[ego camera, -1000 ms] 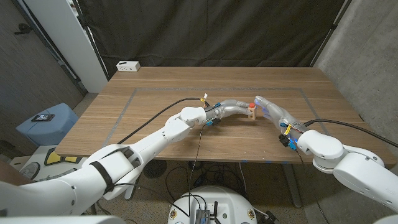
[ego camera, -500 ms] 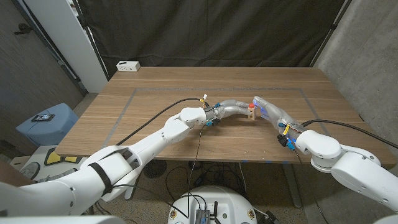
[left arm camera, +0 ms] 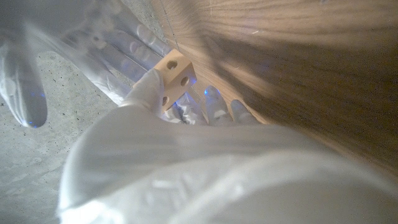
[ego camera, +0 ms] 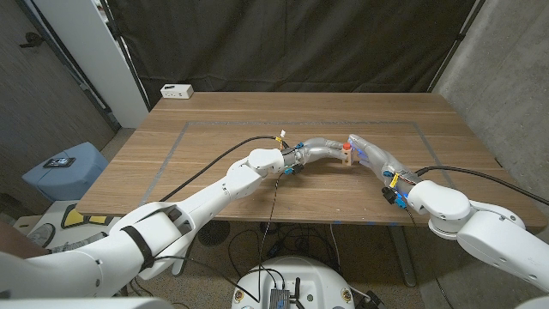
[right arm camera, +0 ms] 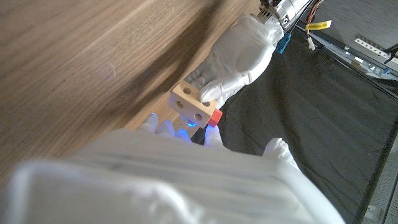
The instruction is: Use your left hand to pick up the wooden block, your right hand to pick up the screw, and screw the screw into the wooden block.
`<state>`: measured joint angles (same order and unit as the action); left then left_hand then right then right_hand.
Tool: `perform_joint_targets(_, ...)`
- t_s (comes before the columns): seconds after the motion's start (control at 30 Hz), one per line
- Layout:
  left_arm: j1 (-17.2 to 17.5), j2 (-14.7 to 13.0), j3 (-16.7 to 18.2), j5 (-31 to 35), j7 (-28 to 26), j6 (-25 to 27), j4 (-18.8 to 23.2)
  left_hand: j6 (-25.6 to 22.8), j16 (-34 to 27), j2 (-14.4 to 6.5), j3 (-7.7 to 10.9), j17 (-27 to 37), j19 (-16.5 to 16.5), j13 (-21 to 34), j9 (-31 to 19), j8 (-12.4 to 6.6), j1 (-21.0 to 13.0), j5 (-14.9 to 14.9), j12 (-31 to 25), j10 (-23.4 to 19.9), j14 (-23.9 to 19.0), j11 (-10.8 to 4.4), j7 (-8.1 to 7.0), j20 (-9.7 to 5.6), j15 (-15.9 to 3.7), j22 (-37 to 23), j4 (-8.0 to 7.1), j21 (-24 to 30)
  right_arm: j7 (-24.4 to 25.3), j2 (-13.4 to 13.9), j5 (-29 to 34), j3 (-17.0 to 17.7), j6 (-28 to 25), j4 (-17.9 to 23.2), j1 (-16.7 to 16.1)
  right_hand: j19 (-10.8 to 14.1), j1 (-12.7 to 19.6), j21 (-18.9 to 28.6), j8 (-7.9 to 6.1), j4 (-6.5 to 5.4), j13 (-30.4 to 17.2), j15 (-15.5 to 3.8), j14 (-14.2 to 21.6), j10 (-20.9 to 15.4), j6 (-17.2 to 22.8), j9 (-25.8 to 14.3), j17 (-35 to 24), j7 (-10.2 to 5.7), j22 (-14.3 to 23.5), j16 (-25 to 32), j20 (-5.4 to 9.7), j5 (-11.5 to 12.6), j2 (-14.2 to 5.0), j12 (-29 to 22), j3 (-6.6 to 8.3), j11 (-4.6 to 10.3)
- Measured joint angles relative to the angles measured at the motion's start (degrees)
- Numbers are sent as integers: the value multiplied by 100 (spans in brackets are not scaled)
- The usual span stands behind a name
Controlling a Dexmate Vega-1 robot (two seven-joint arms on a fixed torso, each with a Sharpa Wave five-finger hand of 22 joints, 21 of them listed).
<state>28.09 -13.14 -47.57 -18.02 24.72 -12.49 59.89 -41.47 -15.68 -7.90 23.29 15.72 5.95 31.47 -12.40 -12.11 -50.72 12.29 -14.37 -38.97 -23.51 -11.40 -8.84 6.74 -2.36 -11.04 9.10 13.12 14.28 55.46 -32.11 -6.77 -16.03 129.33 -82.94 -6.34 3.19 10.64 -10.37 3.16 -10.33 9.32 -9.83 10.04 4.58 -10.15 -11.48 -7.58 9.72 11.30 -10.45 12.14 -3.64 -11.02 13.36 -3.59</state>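
At the far left of the head view, off the table, a blue stool (ego camera: 65,168) carries a small dark device (ego camera: 58,161). Near the back left corner of the wooden table (ego camera: 214,120) lies a white power strip (ego camera: 177,90).

Moving right, the left arm reaches from the bottom left corner to the table's middle, where the left hand (ego camera: 316,151) grips the wooden block (ego camera: 346,156) at its fingertips, raised above the tabletop. In the left wrist view the block (left arm camera: 174,75) is pinched between the thumb and the fingers of the left hand (left arm camera: 152,93), and 3 round holes show across 2 of its faces.

Just right of the block, the right hand (ego camera: 371,154) meets it from the other side, its fingertips touching or just beside the block. In the right wrist view the right hand (right arm camera: 180,130) closes in under the block (right arm camera: 191,107), and a small red piece (right arm camera: 214,117), apparently the screw's head, sits against the block's edge between the 2 hands. The right hand is open and does not grip the screw.
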Motion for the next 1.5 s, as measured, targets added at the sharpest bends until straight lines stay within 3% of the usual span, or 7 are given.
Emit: perform_joint_targets(1.5,-34,43,6,-40,112,-107,-190,12,0,11,3,0,0,1,-2,0,16,4,0,-11,0,15,-12,0,0,0,3,0,266,71,-46,58,-176,326,-235,0,0,0,1,0,0,0,0,0,1,4,0,0,0,0,0,0,0,0,0,0)
